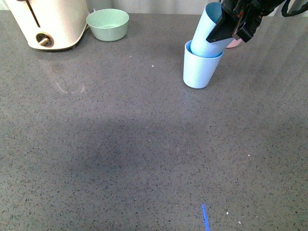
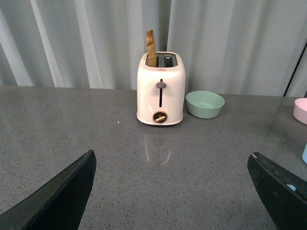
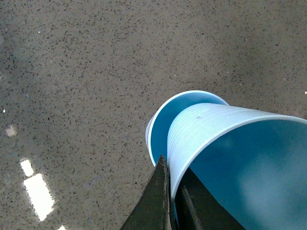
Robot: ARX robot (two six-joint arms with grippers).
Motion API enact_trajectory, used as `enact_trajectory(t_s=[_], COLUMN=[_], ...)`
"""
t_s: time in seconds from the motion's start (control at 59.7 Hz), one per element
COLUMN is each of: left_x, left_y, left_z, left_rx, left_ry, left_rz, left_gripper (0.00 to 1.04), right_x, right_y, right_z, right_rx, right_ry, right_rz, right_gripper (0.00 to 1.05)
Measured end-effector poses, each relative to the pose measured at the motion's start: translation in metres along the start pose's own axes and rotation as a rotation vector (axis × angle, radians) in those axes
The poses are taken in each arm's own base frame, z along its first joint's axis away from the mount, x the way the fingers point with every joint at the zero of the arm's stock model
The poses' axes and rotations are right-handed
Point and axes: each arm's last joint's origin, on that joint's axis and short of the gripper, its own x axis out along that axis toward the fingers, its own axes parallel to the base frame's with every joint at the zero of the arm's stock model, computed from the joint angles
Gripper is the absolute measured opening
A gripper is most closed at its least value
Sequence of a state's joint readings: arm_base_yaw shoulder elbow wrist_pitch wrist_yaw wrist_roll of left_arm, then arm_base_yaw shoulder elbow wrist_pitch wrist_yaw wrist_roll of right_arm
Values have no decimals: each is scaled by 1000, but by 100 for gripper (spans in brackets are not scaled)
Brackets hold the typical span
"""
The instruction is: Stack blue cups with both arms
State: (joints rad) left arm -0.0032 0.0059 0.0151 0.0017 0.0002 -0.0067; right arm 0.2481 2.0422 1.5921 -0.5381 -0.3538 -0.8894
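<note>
Blue cups, two: lower cup [image 1: 197, 72] stands upright on the grey speckled countertop [image 1: 120, 144], right of centre toward the far side. The upper cup [image 1: 207, 36] has its base inside the lower cup's mouth and is tilted, its open end leaning up and to the right, not seated straight; its inside holds nothing. Grippers, two: right gripper [image 1: 222, 32] is clamped on the upper cup's wall near the rim, the wall pinched between its fingers in the right wrist view. The left gripper [image 2: 170, 199] is spread wide with nothing between its fingers, above bare counter, seen only in its own wrist view. Bowls, two: mint-green bowl [image 1: 108, 24], nothing in it, far left, just beside the toaster [image 1: 48, 21]. The pink bowl [image 2: 301, 110] is far right, mostly hidden behind the right gripper in the front view, contents not visible. Toaster, one, cream, with one slice of bread [image 2: 151, 48] standing in its slot. Blue strip [image 1: 205, 217], one, at the near edge. The counter's far edge meets a pale curtain [image 2: 230, 43]. Open counter runs across the whole near half and between the toaster and the cups.
</note>
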Motion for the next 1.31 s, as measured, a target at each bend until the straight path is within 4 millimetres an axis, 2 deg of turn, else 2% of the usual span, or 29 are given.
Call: enact_trajectory(t_s=[0.134, 0.168, 0.402, 0.536, 0.687, 0.787, 0.871, 0.972, 1.056, 1.123, 1.19, 1.257, 1.307], left_x=[0, 0, 0, 0, 0, 0, 0, 0, 0, 0, 0, 0, 0], left_y=[0, 0, 0, 0, 0, 0, 0, 0, 0, 0, 0, 0, 0], left_z=[0, 0, 0, 0, 0, 0, 0, 0, 0, 0, 0, 0, 0], left_rx=[0, 0, 0, 0, 0, 0, 0, 0, 0, 0, 0, 0, 0], left_ry=[0, 0, 0, 0, 0, 0, 0, 0, 0, 0, 0, 0, 0], left_rz=[0, 0, 0, 0, 0, 0, 0, 0, 0, 0, 0, 0, 0], left_gripper=[96, 96, 96, 96, 96, 96, 96, 96, 96, 96, 96, 96, 96], right_x=[2, 2, 3, -3, -28, -57, -85, -129, -163, -189, -203, -209, -207], right_y=[0, 0, 2, 1, -6, -10, -12, -10, 2, 21, 37, 50, 61], right_z=[3, 4, 5, 7, 9, 5, -2, -19, -34, -46, -50, -47, -53], right_rx=[-9, -9, 0, 9, 47, 84, 122, 199, 273, 319, 365, 428, 540], right_ry=[-17, -20, -29, -37, -104, -187, -263, -382, -489, -584, -624, -654, -685], right_rz=[-16, -19, -14, -25, -64, -106, -153, -231, -289, -319, -336, -561, -798], right_gripper=[2, 5, 38, 58, 82, 97, 95, 96, 96, 96, 96, 87, 76])
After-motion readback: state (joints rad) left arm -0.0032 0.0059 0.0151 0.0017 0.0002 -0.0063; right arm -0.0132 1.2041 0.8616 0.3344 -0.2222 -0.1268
